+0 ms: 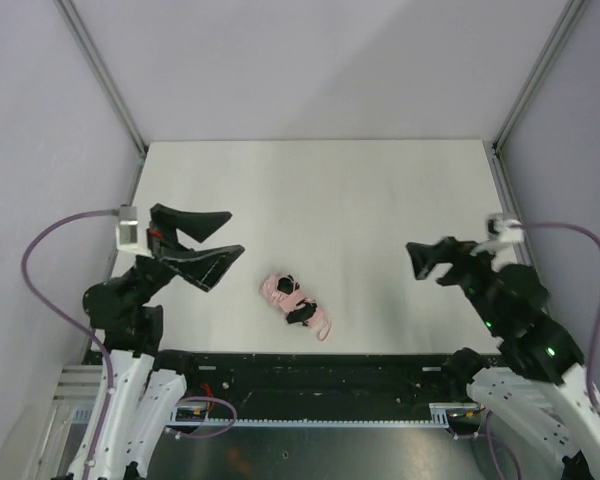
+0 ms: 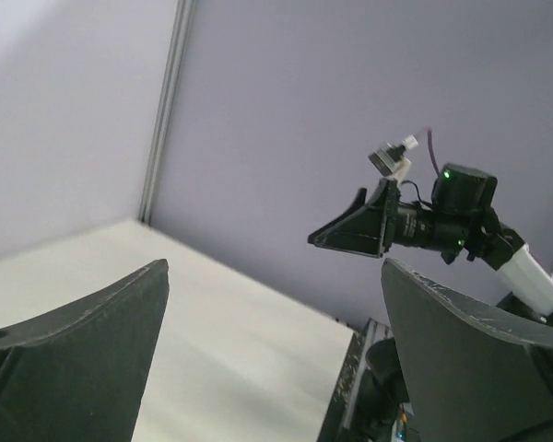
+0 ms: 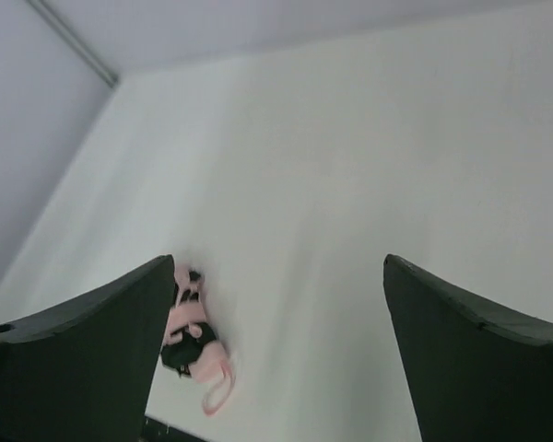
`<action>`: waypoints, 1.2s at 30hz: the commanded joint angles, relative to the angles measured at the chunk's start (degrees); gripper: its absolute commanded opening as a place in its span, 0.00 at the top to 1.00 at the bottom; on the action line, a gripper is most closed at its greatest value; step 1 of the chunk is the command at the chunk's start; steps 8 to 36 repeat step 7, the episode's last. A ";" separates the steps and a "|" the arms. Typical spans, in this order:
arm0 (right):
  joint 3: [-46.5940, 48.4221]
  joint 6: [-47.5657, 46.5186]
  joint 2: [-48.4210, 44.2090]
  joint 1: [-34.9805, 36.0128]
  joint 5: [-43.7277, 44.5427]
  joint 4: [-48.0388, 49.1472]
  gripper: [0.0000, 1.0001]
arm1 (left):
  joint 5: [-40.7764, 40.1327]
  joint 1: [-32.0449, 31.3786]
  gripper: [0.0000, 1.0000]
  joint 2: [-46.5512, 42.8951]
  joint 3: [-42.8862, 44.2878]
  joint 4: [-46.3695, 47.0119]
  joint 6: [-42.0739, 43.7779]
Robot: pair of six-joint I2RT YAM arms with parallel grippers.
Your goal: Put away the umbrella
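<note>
- At the left edge of the table (image 1: 330, 190), the left gripper (image 1: 234, 232) hovers above the surface with its jaws spread wide and nothing between them. It points inward toward the middle.
- From the left wrist view, bare tabletop, the far wall and the raised right gripper show between its fingers. The umbrella is not in that view.
- Just left of centre, near the front edge, the umbrella (image 1: 292, 298) lies flat on the table, collapsed into a short pale pink bundle with black parts showing through.
- Its thin pink wrist strap (image 1: 324, 326) trails loose in a loop off the bundle's right, near end.
- The umbrella sits between the two arms, apart from both and somewhat nearer the left one. Nothing touches it.
- On the right, the right gripper (image 1: 416, 262) is raised off the table, jaws released and empty, aimed toward the centre.
- The right wrist view catches the umbrella (image 3: 189, 336) low and to the left, beside one finger's edge but well ahead of it.
- Step, as judged: the umbrella is folded down and no hand is on it, so this is either an approach or the finish. No sleeve or bin is in view.
- If more remains, the next move calls for one arm to descend over the bundle and close across its body, not the strap, which would slip.
</note>
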 commanded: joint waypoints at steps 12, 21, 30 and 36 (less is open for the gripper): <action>2.43 -9.74 -15.94 -0.27 8.68 2.02 0.01 | -2.87 -0.50 0.01 -0.96 13.77 1.70 3.44; 2.43 -9.74 -15.94 -0.27 8.68 2.02 0.01 | -2.87 -0.50 0.01 -0.96 13.77 1.70 3.44; 2.43 -9.74 -15.94 -0.27 8.68 2.02 0.01 | -2.87 -0.50 0.01 -0.96 13.77 1.70 3.44; 2.43 -9.74 -15.94 -0.27 8.68 2.02 0.01 | -2.87 -0.50 0.01 -0.96 13.77 1.70 3.44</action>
